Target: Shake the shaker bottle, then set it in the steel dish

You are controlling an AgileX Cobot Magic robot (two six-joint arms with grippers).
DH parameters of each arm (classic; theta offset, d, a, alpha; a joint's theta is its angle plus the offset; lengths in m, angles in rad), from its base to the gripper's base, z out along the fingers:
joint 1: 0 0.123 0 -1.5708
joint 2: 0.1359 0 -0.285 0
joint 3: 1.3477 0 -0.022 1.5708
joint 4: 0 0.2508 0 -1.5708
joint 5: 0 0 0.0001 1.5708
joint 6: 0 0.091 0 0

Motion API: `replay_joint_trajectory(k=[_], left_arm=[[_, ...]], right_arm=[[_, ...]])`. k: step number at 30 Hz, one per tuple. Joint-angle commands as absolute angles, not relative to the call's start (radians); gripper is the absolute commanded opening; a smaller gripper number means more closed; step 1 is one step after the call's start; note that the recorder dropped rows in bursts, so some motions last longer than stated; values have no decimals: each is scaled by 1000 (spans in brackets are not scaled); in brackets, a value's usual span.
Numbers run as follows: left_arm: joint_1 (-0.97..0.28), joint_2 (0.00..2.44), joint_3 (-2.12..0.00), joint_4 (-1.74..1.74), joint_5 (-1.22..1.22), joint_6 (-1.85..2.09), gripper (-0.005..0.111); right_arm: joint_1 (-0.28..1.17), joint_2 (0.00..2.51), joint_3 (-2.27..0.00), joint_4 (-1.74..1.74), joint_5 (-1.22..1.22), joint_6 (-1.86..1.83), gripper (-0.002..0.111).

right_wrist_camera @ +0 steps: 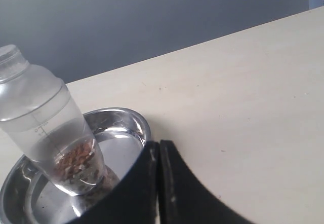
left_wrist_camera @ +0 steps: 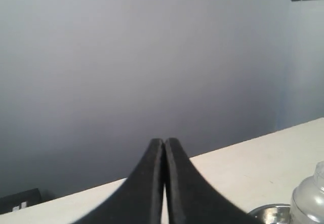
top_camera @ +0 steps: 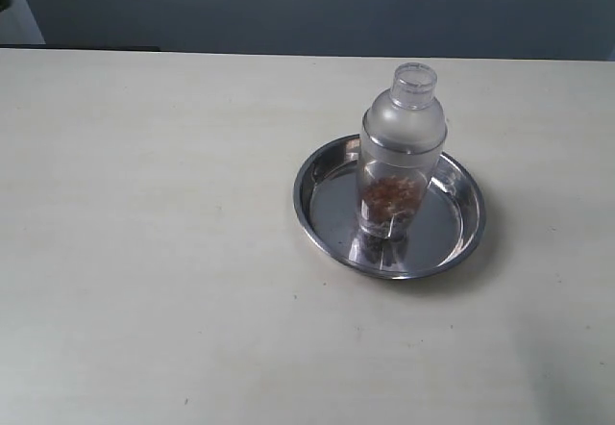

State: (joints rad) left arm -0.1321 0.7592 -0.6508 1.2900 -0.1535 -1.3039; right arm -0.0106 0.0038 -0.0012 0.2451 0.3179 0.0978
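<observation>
The shaker bottle point(top_camera: 402, 151) stands upright inside the steel dish point(top_camera: 332, 218), right of the table's middle. Reddish-brown bits lie at its bottom and its small clear cap is on. The right wrist view shows the same bottle point(right_wrist_camera: 48, 125) in the dish point(right_wrist_camera: 132, 124), with my right gripper point(right_wrist_camera: 159, 144) shut on nothing beside the dish rim, apart from the bottle. My left gripper point(left_wrist_camera: 164, 141) is shut and empty, held over the table; the bottle's top point(left_wrist_camera: 309, 203) and the dish rim point(left_wrist_camera: 271, 214) peek in at that view's corner. Only a blurred edge of my left gripper appears in the exterior view.
The pale table point(top_camera: 144, 233) stretches around the dish, with a grey wall point(top_camera: 307, 2) behind its far edge. A dark object point(left_wrist_camera: 20, 201) sits low against the wall in the left wrist view.
</observation>
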Motion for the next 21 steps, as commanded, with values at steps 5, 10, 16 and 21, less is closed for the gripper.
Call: replay_joint_trajectory(k=[5,10,16,21], left_arm=[[-132,281,-208,1295,-111,-1417,0],[-132,263,-61,1342,-76,-1410,0],[-132,261,0,1430,15,-1412,0],[-132,254,0,1451,-26,-1404,0]], right_arm=[[-11,0,0,245,308,92,-1],[-11,0,0,245,308,92,-1],[-11,0,0,245,308,92,-1],[-11,0,0,245,308,92,-1]])
